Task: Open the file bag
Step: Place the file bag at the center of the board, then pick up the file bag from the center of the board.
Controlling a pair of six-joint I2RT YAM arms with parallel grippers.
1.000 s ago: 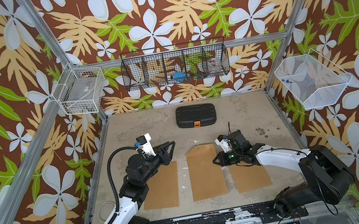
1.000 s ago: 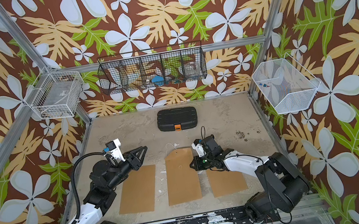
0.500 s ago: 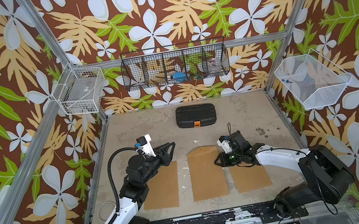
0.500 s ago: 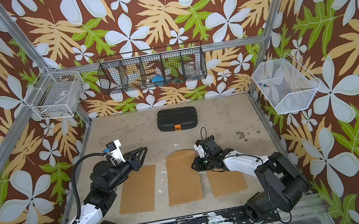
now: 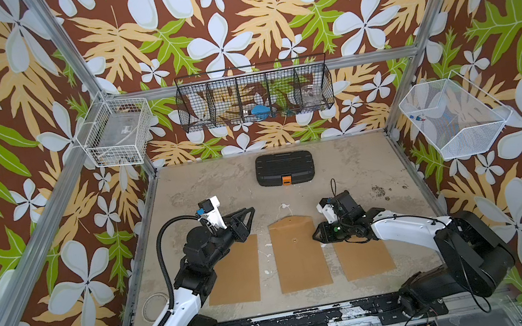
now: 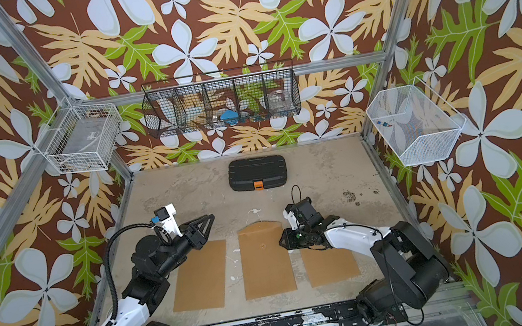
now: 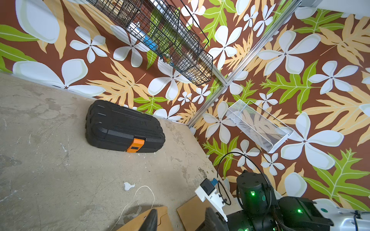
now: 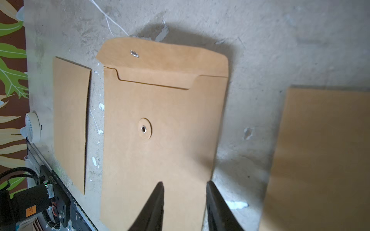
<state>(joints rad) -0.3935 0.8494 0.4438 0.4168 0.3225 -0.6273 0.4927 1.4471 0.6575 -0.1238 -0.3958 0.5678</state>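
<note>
In both top views I've got three flat items in a row, lower ctr of frame: file bag [image 5: 300, 258] in the mid, left sheet [image 5: 235, 273] and right sheet [image 5: 365, 258] either side, all on the table [image 5: 353, 162]. Case [image 5: 284, 168] sits above the bag near the back wall, string [image 5: 285, 207] btwn them. Left gripper [image 5: 249, 215] is just above the left sheet's upper right corner, and right gripper [image 5: 316, 234] is at the bag's right edge. Black basket [image 5: 199, 109] hangs upper ctr, w/ left white basket [image 5: 118, 133] and right white basket [image 5: 457, 133] at the sides.

Top views: overhead, sharing whole table [image 5: 343, 164].
Left wrist: high, facing black case [image 7: 120, 124].
Right wrist: close over file bag [image 8: 170, 112].
</note>
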